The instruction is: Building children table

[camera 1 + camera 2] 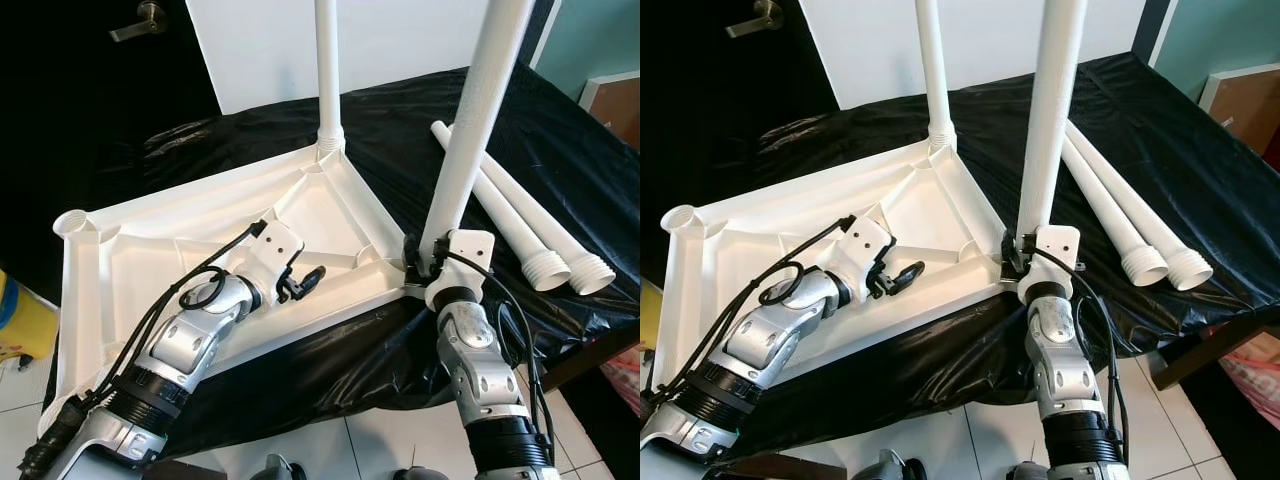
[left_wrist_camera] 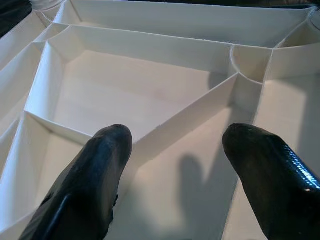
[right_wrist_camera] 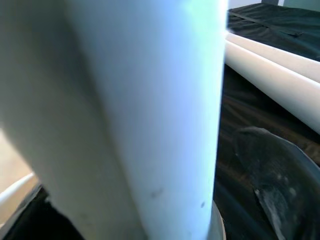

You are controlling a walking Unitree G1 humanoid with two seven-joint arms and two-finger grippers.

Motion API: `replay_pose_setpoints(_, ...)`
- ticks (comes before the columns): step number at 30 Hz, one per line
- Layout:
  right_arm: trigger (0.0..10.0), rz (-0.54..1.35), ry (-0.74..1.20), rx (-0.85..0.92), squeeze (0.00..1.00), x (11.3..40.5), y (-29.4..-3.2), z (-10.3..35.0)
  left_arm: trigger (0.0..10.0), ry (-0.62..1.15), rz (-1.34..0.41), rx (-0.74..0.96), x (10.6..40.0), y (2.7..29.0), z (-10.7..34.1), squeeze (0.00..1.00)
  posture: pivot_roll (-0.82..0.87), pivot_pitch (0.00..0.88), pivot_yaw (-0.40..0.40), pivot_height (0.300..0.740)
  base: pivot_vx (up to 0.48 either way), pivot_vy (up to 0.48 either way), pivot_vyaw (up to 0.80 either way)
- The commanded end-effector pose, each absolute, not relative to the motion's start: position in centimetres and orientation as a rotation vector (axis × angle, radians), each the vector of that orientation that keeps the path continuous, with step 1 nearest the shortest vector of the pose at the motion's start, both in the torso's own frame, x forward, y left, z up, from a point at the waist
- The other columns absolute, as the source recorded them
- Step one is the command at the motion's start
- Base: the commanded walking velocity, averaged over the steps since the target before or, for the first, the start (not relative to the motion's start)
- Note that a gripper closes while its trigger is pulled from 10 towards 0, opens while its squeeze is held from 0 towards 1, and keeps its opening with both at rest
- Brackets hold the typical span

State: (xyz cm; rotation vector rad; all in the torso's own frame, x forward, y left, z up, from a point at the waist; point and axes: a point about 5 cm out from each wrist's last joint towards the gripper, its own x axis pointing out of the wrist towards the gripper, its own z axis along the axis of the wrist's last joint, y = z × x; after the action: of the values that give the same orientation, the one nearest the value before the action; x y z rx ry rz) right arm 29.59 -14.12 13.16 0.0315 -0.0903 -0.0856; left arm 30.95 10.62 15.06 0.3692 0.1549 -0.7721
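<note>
Right end effector [image 1: 420, 262] is grasping the lower end of a white table leg [image 1: 468, 140], its black fingers closed around the tube just above the near right corner of the upturned white tabletop [image 1: 150, 250]. That leg is leaning slightly and rising out of the top of the head views; in the right wrist view it is standing very close, with one dark finger [image 3: 280, 170] showing beside it.

Left end effector [image 1: 303, 283] is hovering over the ribbed underside of the tabletop, released, with its two fingers [image 2: 95, 175] spread apart on either side of a diagonal rib [image 2: 190, 115]. Whether the fingertips are touching the plastic cannot be told.

Lying upside down on a desk covered with black sheeting [image 1: 400, 130], the tabletop is showing its stiffening ribs and corner sockets. A second leg [image 1: 328, 70] is standing upright in the far right corner socket. An open round socket [image 1: 72, 224] is sitting at the far left corner.

Two more legs [image 1: 520, 225] are lying side by side on the sheeting to the right of the tabletop, touching each other, their threaded ends pointing toward the robot.

Behind the desk, a dark door with a metal lever handle [image 1: 140, 20] is standing at the upper left. A yellow object [image 1: 18, 325] is resting on the tiled floor [image 1: 380, 450] at the left edge.
</note>
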Motion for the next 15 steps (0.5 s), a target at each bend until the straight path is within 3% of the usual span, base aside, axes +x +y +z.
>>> replay_pose_setpoints(1, 10.0, -0.079, -0.074, 0.022, 0.0, 29.1, -14.3, 12.6, 10.0, 0.183, -0.747, 0.397, 31.4, 12.0, 15.2, 0.0, -0.07, 0.084, 0.078, 0.74, 0.0, 0.0, 0.0)
replay_pose_setpoints(15, 10.0, -0.03, -0.079, 0.013, 0.0, 26.4, -15.6, 11.6, 10.0, 0.184, -0.636, 0.452, 32.5, 15.4, 16.4, 0.0, -0.07, 0.094, 0.091, 0.74, 0.0, 0.0, 0.0)
